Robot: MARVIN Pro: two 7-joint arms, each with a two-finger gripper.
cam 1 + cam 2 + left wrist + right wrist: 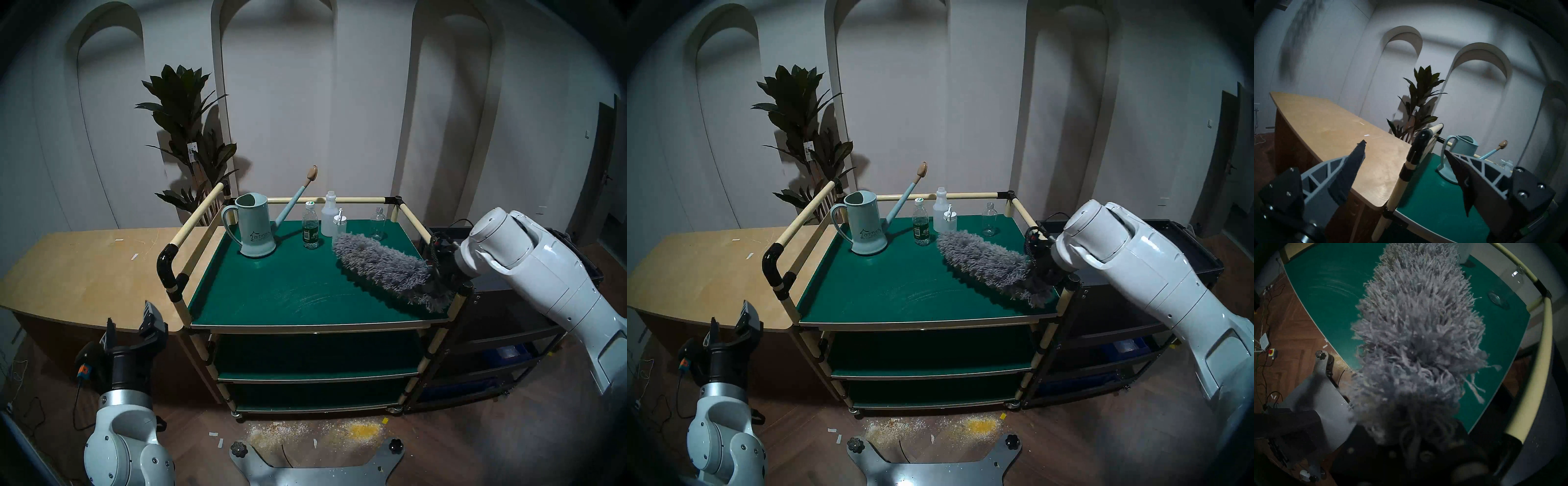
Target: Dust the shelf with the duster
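The shelf (271, 292) (881, 288) is a three-tier rack with dark green boards and cream rails. The fluffy grey duster (383, 268) (986, 261) (1415, 319) lies slanted across the right part of the top board, its tip pointing to the back left. My right gripper (441, 275) (1042, 271) is at the board's near right corner, shut on the duster's handle end, its fingers buried in the fluff. Pale dust streaks (312, 298) mark the front middle of the board. My left gripper (130, 315) (1404, 146) hangs open and empty, above board height, out in front and to the left of the rack's front left post.
A pale blue watering can (254, 230), a water bottle (310, 227), a white bottle (328, 217), a small pump jar (339, 222) and a clear glass bottle (377, 224) stand along the back. A wooden counter (84, 264) is left, a black cart (509, 322) right. Crumbs (322, 434) lie on the floor.
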